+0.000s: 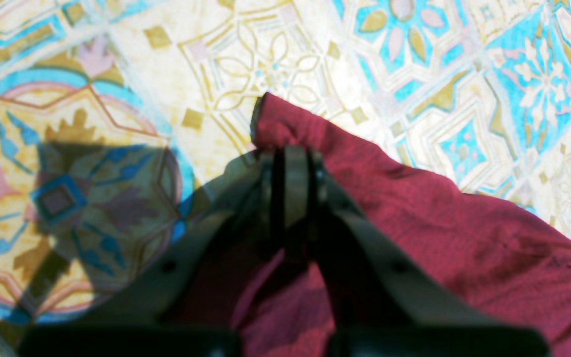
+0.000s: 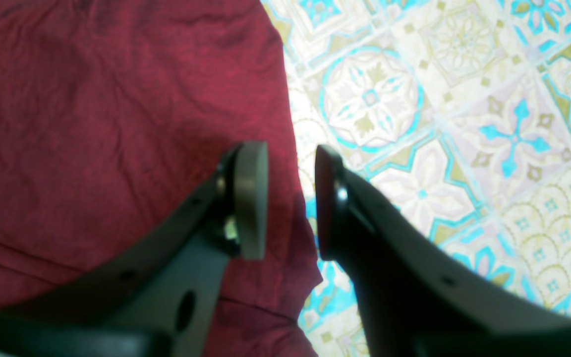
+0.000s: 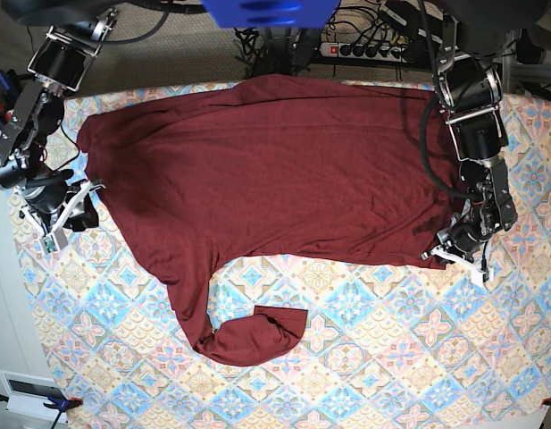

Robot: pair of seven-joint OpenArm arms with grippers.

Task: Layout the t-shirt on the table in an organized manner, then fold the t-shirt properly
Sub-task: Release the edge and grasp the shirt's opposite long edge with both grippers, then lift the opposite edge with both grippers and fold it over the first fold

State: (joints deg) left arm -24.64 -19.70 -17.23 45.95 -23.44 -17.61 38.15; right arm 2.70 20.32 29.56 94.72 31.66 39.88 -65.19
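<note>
- Left wrist view: the left claw (image 1: pixel 293 171) has its fingers pressed together on a raised fold of the t-shirt (image 1: pixel 439 233), pinched just behind the cloth's pointed corner. The maroon fabric runs from that corner down toward the near right, lying on the bench (image 1: pixel 117 124), whose tiled cover shows pale and blue on the left and across the far side. The claw's shadow falls on the tiles at the left
- Right wrist view: the right claw (image 2: pixel 290 198) hangs with its fingers apart, one finger over the t-shirt (image 2: pixel 107 129), the other over the bare tiles of the bench (image 2: pixel 464 124). The edge of the shirt runs through the gap between them; nothing is gripped
- Base view: the t-shirt (image 3: pixel 275 170) lies spread wide across the far half of the bench (image 3: pixel 391 357), with one sleeve trailing toward the near side and its end curled over. The left claw (image 3: pixel 455 250) sits at the shirt's right edge, on the fabric's corner. The right claw (image 3: pixel 71 210) is at the shirt's left edge, near the other sleeve
</note>
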